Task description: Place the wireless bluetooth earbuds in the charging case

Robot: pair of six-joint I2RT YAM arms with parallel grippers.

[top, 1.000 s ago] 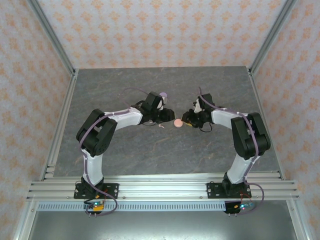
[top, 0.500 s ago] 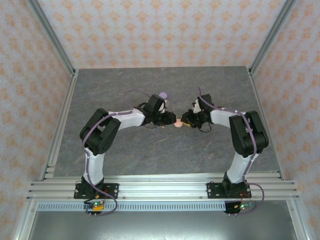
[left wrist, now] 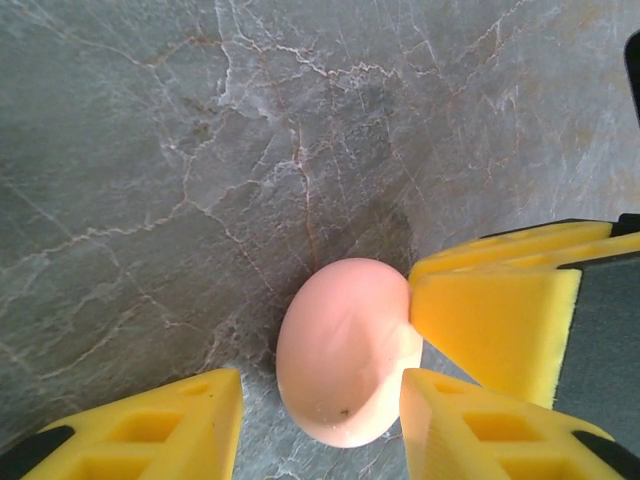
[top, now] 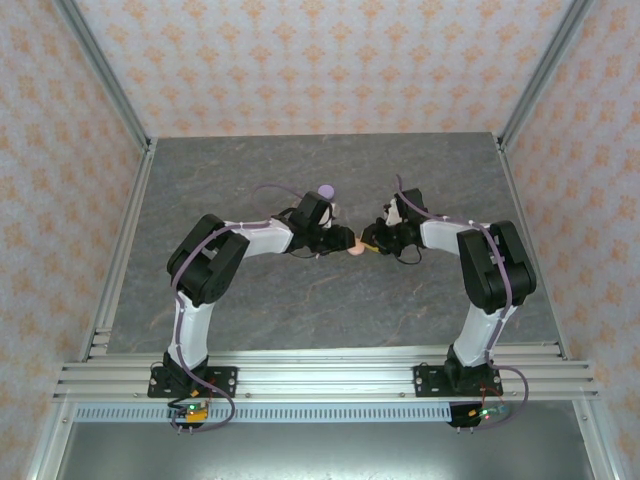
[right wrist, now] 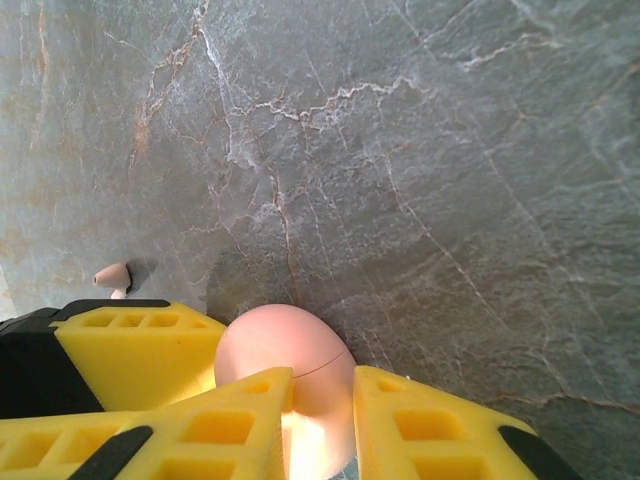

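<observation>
The right gripper clamps the pink charging case; the left gripper straddles it unclenched, seemingly touching one side. A pink earbud lies nearby.

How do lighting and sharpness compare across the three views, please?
Top external view: even light, sharp, though the pink case looks tiny. Left wrist view: the case crisp, with a soft shadow on the table beyond it. Right wrist view: earbud clear, a bright glow on the case between the fingers of the right end effector.
</observation>
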